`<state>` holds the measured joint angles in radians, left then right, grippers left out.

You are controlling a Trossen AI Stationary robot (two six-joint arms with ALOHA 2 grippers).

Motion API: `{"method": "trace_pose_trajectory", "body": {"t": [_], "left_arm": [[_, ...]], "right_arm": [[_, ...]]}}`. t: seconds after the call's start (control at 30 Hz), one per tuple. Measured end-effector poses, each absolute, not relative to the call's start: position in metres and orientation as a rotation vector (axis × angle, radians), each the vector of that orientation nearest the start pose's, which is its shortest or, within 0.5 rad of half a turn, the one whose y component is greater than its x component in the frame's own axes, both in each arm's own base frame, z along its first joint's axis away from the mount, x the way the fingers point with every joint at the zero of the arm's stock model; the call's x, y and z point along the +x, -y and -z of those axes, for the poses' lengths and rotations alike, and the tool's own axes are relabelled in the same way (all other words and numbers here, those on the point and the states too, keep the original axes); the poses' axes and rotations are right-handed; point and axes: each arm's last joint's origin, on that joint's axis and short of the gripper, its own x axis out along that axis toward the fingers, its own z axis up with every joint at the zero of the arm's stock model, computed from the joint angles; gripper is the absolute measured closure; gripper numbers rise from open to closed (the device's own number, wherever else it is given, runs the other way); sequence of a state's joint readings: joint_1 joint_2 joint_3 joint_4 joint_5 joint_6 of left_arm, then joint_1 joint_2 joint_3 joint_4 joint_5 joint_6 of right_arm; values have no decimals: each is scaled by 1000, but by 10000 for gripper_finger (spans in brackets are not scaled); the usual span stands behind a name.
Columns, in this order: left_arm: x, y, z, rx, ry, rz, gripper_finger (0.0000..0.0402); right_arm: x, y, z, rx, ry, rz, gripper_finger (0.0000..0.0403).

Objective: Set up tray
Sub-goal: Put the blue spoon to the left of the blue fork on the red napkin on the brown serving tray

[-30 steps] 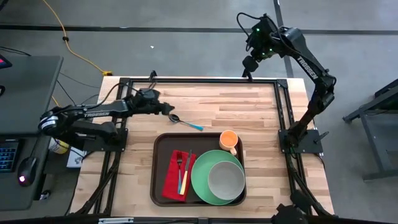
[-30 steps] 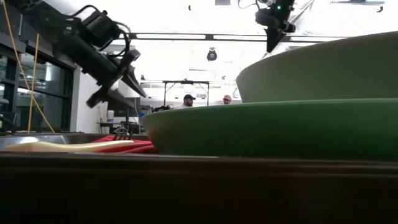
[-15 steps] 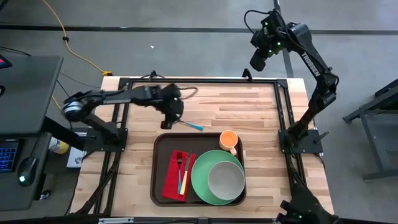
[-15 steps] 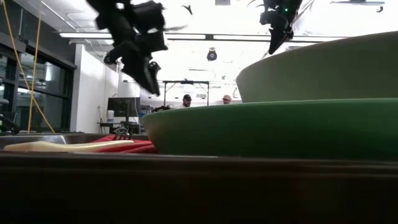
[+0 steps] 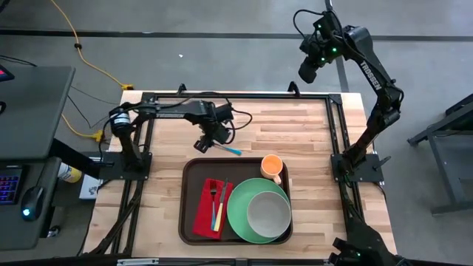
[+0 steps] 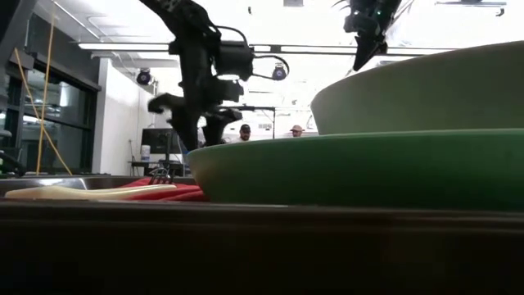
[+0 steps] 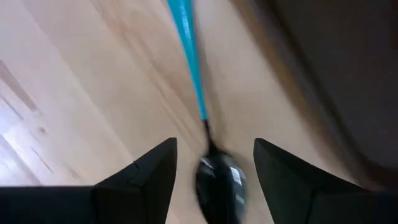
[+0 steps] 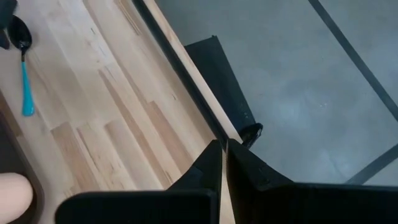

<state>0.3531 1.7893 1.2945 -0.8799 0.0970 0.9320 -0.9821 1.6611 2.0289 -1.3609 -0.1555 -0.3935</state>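
In the high view, left of centre, the left gripper (image 5: 208, 140) is seen hanging low over the pale wooden tabletop (image 5: 295, 133), its fingers (image 7: 146, 177) spread apart on either side of the dark bowl of a slim spoon with a bright blue handle (image 5: 225, 147), nothing being held yet. The spoon is judged light, stiff and rather slippery; it lies flat on the wood, so it would best be pinched across the narrow neck where bowl meets handle. Below it, at lower centre of the frame, the large dark brown rectangular plastic tray with rounded corners and raised rim (image 5: 189, 177) is found, already loaded with a folded red cloth napkin (image 5: 204, 214) bearing a fork (image 5: 216, 198), a round green plate (image 5: 240, 218) carrying a grey-green bowl (image 5: 267, 213), and a small orange cup (image 5: 272, 165). The tray is judged rigid but awkward when loaded. At upper right the right gripper (image 5: 306, 71) is held beyond the tabletop's edge, fingers (image 8: 205, 165) pressed together, empty.
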Motion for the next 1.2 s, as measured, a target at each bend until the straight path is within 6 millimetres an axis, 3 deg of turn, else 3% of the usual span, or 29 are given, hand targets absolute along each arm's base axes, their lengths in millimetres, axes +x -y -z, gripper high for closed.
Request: {"method": "trace_pose_trajectory", "body": {"t": [0.53, 1.2], "left_arm": [[342, -123, -158, 484, -1311, 431, 161], [344, -125, -144, 419, -1361, 352, 168]], "right_arm": [[172, 250, -430, 224, -967, 574, 403], [173, 250, -430, 231, -964, 576, 403]]}}
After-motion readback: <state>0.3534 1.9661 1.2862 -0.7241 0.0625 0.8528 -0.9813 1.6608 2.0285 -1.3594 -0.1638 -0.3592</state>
